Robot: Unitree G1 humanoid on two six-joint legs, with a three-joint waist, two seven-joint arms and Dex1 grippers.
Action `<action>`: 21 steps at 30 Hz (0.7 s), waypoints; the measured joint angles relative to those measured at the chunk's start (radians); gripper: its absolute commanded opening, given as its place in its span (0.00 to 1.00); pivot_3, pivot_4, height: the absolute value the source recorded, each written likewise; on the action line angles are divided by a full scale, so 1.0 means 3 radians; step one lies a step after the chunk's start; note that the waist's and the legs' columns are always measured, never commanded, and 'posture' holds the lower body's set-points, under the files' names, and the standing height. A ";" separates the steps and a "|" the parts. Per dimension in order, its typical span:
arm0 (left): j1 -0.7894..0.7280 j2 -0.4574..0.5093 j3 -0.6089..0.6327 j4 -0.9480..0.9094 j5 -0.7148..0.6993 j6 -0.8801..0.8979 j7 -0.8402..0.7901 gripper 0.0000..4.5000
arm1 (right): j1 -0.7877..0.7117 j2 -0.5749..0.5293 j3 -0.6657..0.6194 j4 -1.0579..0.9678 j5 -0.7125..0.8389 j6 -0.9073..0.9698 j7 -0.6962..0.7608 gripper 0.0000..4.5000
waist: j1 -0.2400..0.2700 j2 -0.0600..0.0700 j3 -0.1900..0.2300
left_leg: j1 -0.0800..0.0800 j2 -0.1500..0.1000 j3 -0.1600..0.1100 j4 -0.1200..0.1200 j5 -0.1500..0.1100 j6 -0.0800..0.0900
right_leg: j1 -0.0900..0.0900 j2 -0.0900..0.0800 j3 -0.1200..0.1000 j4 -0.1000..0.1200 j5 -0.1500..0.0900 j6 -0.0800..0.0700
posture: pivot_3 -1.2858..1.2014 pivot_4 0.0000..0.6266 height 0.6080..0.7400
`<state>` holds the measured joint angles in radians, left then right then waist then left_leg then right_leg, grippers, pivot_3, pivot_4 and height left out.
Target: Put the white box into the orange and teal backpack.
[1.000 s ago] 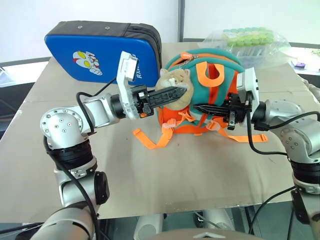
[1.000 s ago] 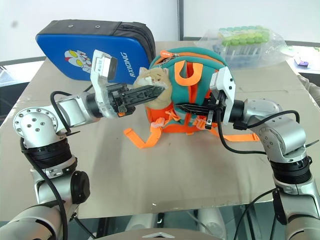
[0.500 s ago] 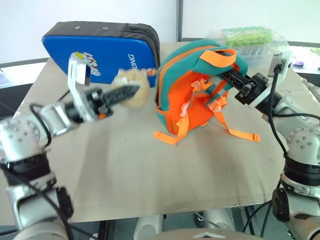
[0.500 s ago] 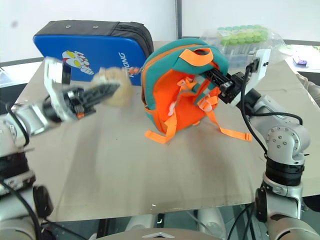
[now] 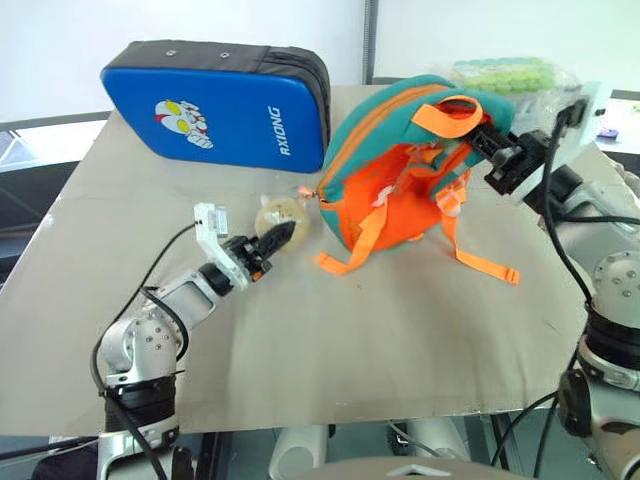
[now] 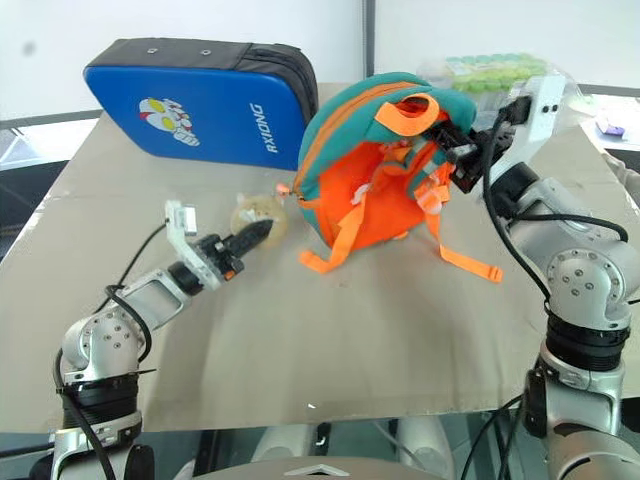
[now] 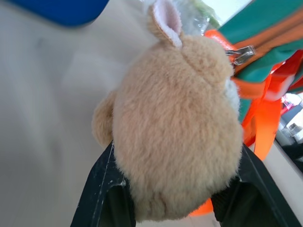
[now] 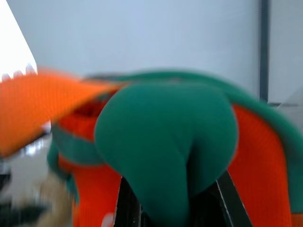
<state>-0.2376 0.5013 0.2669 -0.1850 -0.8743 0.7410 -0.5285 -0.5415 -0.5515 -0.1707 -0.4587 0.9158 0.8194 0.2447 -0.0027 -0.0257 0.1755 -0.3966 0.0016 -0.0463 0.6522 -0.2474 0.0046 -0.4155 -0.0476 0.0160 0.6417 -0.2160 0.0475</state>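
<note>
The left gripper (image 5: pixel 281 234) pinches the plush charm (image 7: pixel 175 127) low over the table (image 5: pixel 330 340). The right gripper (image 6: pixel 447 131) clamps the backpack (image 5: pixel 400 185) by its teal top, tipping it up beside the blue case (image 5: pixel 215 100). A clear bag (image 6: pixel 490 75) of green items lies behind the backpack.

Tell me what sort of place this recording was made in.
Probably a lab or test room, not a home: a plain table covered with brown board, bare white walls behind, and staged props on it, namely an orange and teal backpack, a blue padded case and a clear bag of green items.
</note>
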 measured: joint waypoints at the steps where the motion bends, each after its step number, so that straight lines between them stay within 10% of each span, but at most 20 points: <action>1: 0.0001 0.0131 -0.0119 -0.0025 0.0182 -0.0160 -0.0184 0.28 | 0.0103 -0.0127 0.0151 -0.0044 -0.0170 -0.0048 0.0147 0.08 | -0.0017 0.0000 -0.0001 | 0.0001 0.0000 0.0001 -0.0003 0.0000 0.0000 | 0.0000 0.0000 0.0000 -0.0002 0.0000 0.0000 | 0.52 0.24 1.00; 4: 0.0001 0.0186 -0.0311 -0.0047 0.0475 -0.0464 -0.0445 0.28 | 0.0390 -0.0241 0.0348 -0.0034 -0.0496 -0.0272 0.0456 0.35 | -0.0032 0.0001 0.0000 | 0.0000 0.0000 0.0005 -0.0005 -0.0001 0.0000 | 0.0000 -0.0002 0.0002 -0.0005 -0.0001 0.0001 | 0.52 0.24 1.00; 11: 0.0555 0.0354 -0.0296 0.0001 0.0812 -0.0976 -0.0904 0.95 | 0.1396 -0.0842 -0.0167 -0.0008 -0.0514 -0.0571 0.1553 0.96 | -0.0026 0.0000 0.0000 | 0.0002 0.0007 0.0008 -0.0001 -0.0003 0.0003 | 0.0005 -0.0003 0.0003 -0.0011 -0.0001 0.0003 | 0.52 0.24 1.00; 21: 0.1629 0.0607 0.0096 -0.0638 0.0880 -0.1244 -0.1273 0.98 | 0.2504 -0.1004 -0.0764 0.0031 -0.0829 -0.1227 0.2399 0.98 | -0.0034 -0.0005 -0.0006 | 0.0021 0.0017 0.0031 -0.0001 -0.0003 0.0003 | 0.0012 0.0000 0.0020 -0.0010 -0.0017 0.0002 | 0.52 0.24 1.00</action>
<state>0.2512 0.6833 0.2958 -0.3765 -0.6102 0.3678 -0.9103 0.2097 -0.8528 -0.4000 -0.4496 0.6670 0.4513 0.9645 -0.0127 -0.0273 0.1737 -0.3902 0.0068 -0.0369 0.6520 -0.2483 0.0056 -0.4119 -0.0477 0.0219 0.6387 -0.2210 0.0482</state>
